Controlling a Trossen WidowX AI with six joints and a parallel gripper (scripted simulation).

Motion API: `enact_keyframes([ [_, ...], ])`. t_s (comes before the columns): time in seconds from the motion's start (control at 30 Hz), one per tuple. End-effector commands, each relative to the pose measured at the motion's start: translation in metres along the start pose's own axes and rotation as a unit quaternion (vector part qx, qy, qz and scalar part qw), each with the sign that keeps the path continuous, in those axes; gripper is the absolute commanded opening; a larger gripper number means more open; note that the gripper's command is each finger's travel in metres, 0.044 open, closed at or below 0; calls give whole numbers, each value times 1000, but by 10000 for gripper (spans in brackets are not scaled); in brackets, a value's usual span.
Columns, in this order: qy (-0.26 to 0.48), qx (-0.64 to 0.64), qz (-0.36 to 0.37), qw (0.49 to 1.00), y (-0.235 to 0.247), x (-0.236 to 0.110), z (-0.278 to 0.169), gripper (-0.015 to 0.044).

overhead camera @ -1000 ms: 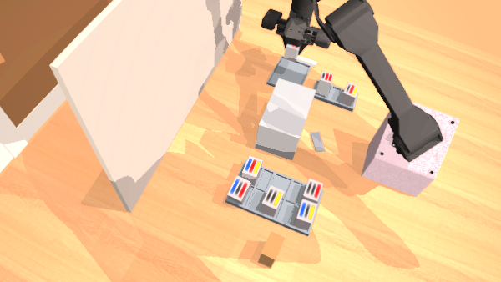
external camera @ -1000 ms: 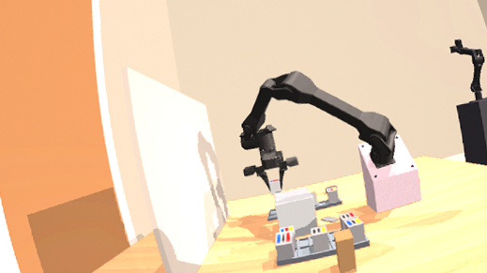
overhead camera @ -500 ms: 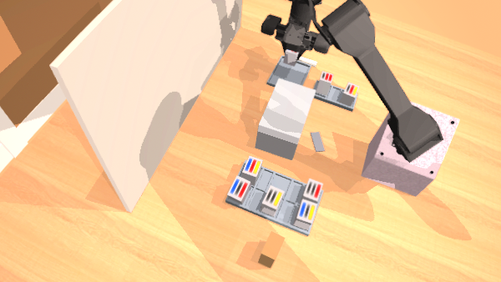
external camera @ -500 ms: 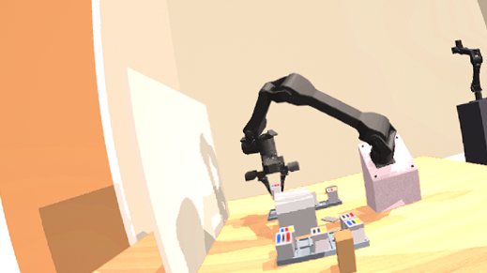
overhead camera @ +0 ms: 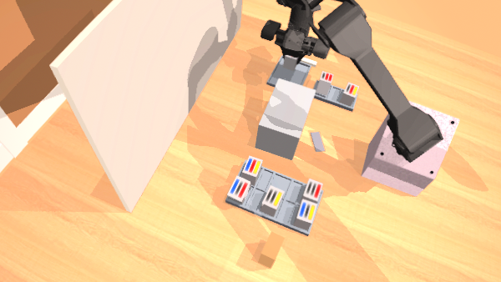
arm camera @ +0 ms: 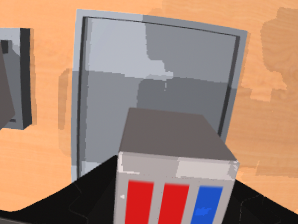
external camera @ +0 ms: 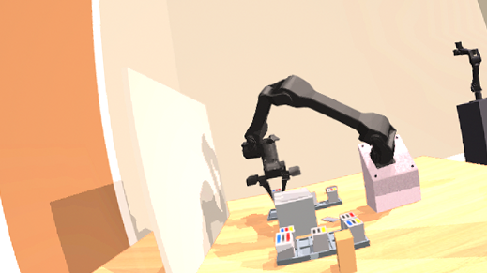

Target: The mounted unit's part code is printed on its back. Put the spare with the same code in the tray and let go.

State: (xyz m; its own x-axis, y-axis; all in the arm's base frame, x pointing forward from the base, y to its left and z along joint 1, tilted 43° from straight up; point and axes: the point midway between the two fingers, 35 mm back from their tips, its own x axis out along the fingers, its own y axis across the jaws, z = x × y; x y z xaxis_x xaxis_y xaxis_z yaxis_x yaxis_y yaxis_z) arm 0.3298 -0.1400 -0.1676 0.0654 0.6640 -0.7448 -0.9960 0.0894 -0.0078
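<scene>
My gripper (overhead camera: 290, 59) (external camera: 276, 190) is shut on a grey spare (arm camera: 172, 135) with red, red and blue stripes on its top. It holds the spare upright, low over the grey tray (overhead camera: 279, 76) (arm camera: 112, 50); the spare's underside is hidden, so contact with the tray floor cannot be told. The back rack (overhead camera: 335, 95) (arm camera: 25, 80) holds a black-red-red spare (overhead camera: 325, 85) and a black-red-yellow spare (overhead camera: 348, 97). The front rack (overhead camera: 282, 180) (external camera: 305, 245) holds several striped spares. No code shows on the large grey block (overhead camera: 288, 104) (external camera: 295, 213); whether it is the mounted unit cannot be told.
A tall white panel (overhead camera: 134, 83) (external camera: 181, 171) stands at the left. The large block is between the two racks. A flat grey piece (overhead camera: 317, 142) lies beside it. An orange block (overhead camera: 272, 250) (external camera: 346, 253) stands before the front rack. The arm's pink base (overhead camera: 397, 177) is at the right.
</scene>
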Motion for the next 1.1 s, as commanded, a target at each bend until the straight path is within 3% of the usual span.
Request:
enact_keyframes([
  [0.0,-1,2,-2,1000,0,3,0,0],
  [0.83,-3,1,-2,1000,4,30,3,0],
  [1.07,-2,0,0,1000,4,28,3,184],
])
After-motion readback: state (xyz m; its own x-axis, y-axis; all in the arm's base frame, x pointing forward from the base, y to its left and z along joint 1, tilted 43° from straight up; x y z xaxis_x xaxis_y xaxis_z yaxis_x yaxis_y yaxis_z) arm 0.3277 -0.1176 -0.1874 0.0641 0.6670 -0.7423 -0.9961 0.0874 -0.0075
